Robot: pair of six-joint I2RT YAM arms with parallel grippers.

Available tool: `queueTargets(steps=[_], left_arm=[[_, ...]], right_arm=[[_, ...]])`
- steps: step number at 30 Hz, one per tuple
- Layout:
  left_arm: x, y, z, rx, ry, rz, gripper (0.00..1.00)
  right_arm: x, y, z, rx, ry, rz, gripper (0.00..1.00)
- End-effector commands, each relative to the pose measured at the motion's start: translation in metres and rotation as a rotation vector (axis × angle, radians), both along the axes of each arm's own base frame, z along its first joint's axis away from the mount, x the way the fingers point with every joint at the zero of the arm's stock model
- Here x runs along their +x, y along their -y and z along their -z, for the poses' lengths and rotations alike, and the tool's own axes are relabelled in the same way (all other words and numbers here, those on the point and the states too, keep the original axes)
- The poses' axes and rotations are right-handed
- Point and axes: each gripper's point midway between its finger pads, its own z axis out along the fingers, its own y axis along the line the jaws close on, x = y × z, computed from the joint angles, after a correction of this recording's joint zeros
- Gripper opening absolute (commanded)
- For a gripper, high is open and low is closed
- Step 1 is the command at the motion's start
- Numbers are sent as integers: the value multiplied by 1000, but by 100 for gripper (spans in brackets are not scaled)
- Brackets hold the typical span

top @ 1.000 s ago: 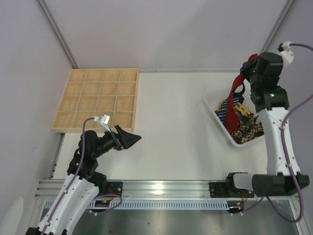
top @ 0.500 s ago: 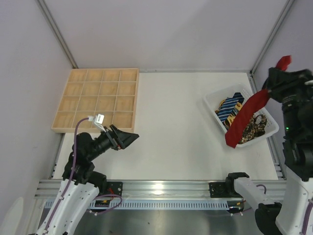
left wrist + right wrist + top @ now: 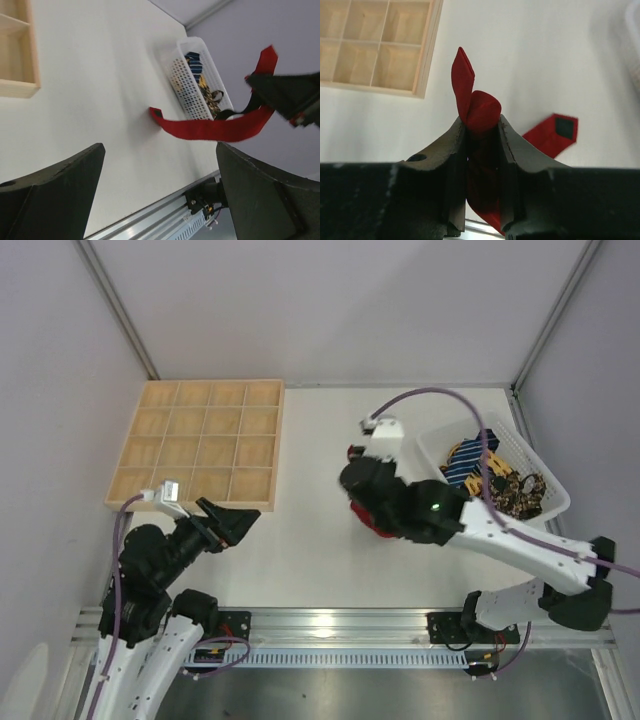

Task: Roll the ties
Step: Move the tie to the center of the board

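Over on the left, the wooden compartment tray (image 3: 200, 443) sits at the table's (image 3: 310, 550) far-left corner, and just in front of it the left gripper (image 3: 232, 523) hangs above the surface with its fingers spread wide, nothing between them. Toward the middle, the right gripper (image 3: 481, 131) is pinched tight on the red tie (image 3: 470, 102), a folded bunch of fabric poking up between its fingers (image 3: 452, 150). From the left wrist view the tie drapes down in a sagging band, its tip (image 3: 157, 114) touching the tabletop. Further right, the white basket (image 3: 438, 448) holds the remaining ties (image 3: 492, 478), striped navy, mustard and speckled, heaped together.
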Motion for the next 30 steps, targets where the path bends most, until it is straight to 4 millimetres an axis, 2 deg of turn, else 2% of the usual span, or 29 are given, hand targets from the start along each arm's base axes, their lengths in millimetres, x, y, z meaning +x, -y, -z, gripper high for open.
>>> queueTargets(steps=[1,2,5,6,8,9,10,12,14,16,17,18,19,20,22,23,24,26,27,28,29,30], left_arm=[[-8,-40,4,50,-61,-215,100],[-12,-55,5,69,-81,-289,100],[-21,-74,-3,59,-55,-384,100],[-23,-80,-2,67,-55,-413,100],[-27,-86,-4,54,-48,-442,100],[-29,-88,-3,54,-51,-453,100],[-29,-89,-1,53,-54,-459,100],[-30,-90,3,54,-67,-463,100],[-29,-89,10,55,-88,-462,100],[-27,-87,13,53,-97,-458,100],[-25,-86,16,56,-105,-457,100],[-25,-85,16,55,-105,-449,100],[-23,-84,15,55,-102,-446,100],[-21,-83,16,63,-108,-443,100],[-18,-80,16,73,-112,-426,100],[-16,-72,17,71,-115,-389,100],[-11,-67,23,87,-144,-366,100],[-9,-46,40,90,-219,-259,100],[-9,-39,49,87,-263,-225,100],[-7,-32,63,88,-343,-201,98],[-8,-26,81,93,-410,-174,98],[-10,-15,86,74,-443,-113,97]], right_arm=[[-8,-21,27,-43,85,157,4],[-18,-42,52,-96,65,119,4],[-34,-66,95,-120,-12,73,9],[-43,-84,114,-133,-31,31,11],[-58,-99,143,-181,-68,-37,20],[-64,-113,150,-175,-71,-79,24],[-78,-125,166,-212,-105,-138,29],[-90,-133,174,-253,-114,-194,44],[-113,-142,180,-285,-122,-312,60],[-136,-142,176,-264,-124,-397,64],[-144,-132,188,-286,-135,-434,64],[-153,-133,191,-267,-140,-479,65],[-162,-128,190,-250,-135,-508,74],[-171,-117,192,-235,-128,-543,76],[-168,-101,190,-213,-142,-515,76],[-150,-86,181,-178,-152,-455,76],[-144,-74,193,-178,-201,-449,74],[-127,-69,199,-101,-281,-476,70],[-110,-72,194,15,-349,-491,66],[-98,-62,203,46,-392,-445,54],[-89,-59,204,68,-415,-430,47],[-76,-54,209,95,-456,-421,39]])
